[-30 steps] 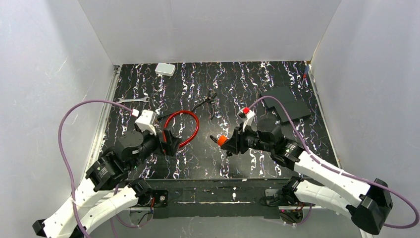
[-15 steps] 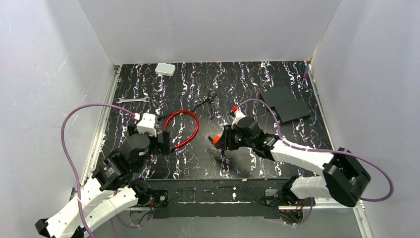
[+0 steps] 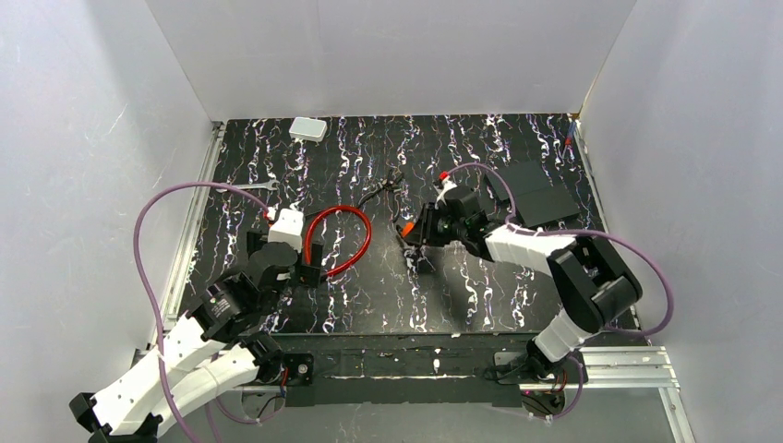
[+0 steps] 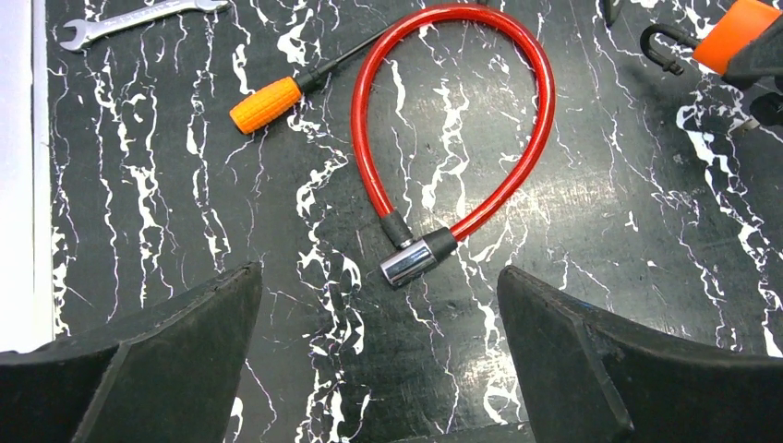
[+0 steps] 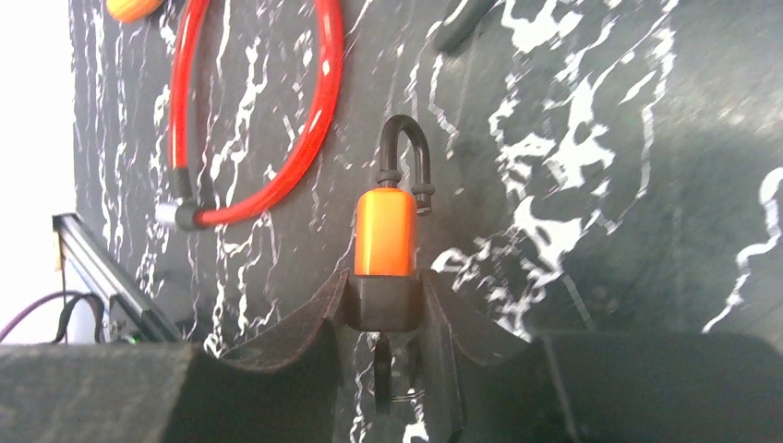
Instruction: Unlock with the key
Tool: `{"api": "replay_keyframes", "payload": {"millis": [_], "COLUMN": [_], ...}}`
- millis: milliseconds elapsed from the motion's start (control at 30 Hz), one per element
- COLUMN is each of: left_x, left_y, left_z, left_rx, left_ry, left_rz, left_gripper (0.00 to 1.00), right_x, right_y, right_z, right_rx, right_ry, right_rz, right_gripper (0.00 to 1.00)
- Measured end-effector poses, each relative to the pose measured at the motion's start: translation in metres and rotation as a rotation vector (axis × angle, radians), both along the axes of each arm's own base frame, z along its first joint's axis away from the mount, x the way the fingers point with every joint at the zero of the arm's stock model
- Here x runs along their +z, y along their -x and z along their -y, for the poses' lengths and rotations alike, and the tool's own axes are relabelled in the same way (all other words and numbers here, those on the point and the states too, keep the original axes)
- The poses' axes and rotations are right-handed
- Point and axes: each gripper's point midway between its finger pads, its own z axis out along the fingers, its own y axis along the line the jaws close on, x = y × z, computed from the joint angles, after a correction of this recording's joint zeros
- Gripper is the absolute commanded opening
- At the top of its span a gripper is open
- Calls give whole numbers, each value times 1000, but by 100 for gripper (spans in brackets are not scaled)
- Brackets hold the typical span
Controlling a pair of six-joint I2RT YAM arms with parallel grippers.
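Right fingers (image 5: 305, 341) clamped on the black base of an orange padlock (image 5: 386, 231), mid-worktop (image 4: 600, 231), tiny dark key (image 5: 381, 369) hanging under it between them, left fingers (image 4: 166, 369) spread wide over a red cable lock (image 4: 462, 111) at near left.

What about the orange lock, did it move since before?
Yes. The orange lock, held in the right gripper, moved farther back, toward the pliers.

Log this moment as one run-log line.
left hand: open, over red cable lock | right hand: shut on orange padlock | key: hanging under padlock
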Motion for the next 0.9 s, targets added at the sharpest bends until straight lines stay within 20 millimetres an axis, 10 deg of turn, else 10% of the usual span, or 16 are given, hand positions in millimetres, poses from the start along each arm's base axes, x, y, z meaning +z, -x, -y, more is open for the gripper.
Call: {"api": "replay_keyframes", "payload": {"millis": [533,733,900], "left_x": [3,3,3], "left_y": [0,0,0], "left_z": [-4,-4,-4], "left_rx": [16,16,16], "left_ry": [0,0,-2], "left_rz": [17,17,16], "left_gripper": [98,98,98], "right_x": [-35,-24,-15], "right_y": [-70,-82,-94], "right_z": [11,12,16], "right_rx": [-60,-51,-58], "right_ry": [4,-28,-34], "right_rz": [-68,-56,-38], "right_gripper": [1,55,71]}}
